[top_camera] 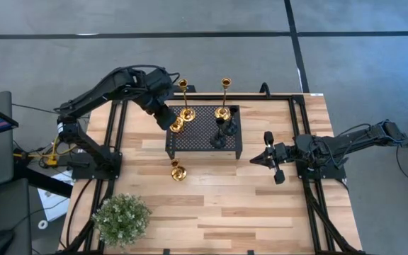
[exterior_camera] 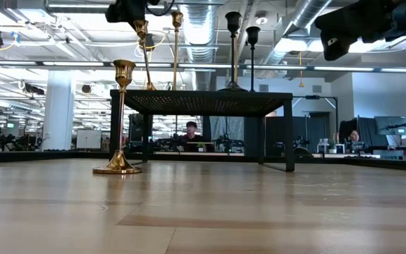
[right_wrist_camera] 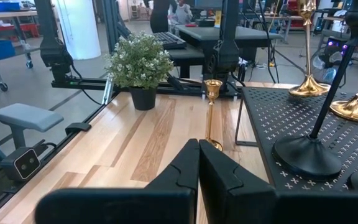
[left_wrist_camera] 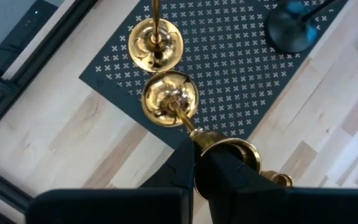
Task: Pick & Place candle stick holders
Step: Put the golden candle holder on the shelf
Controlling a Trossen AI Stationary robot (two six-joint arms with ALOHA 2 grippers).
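Writing shows nowhere on gold candle stick holder (left_wrist_camera: 169,99) or perforated stand (top_camera: 202,134).

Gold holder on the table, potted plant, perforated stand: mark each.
gold holder on the table (top_camera: 178,171), high view, on its round base
potted plant (top_camera: 122,219), high view, on the foliage
perforated stand (top_camera: 198,133), high view, on its bare top

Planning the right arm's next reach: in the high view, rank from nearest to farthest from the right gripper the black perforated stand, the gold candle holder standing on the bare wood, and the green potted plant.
From the right gripper, shut, at the table's right side:
1. Black perforated stand, mid-table, just to its left.
2. Gold candle holder on the wood, in front of the stand.
3. Green potted plant, front-left corner.
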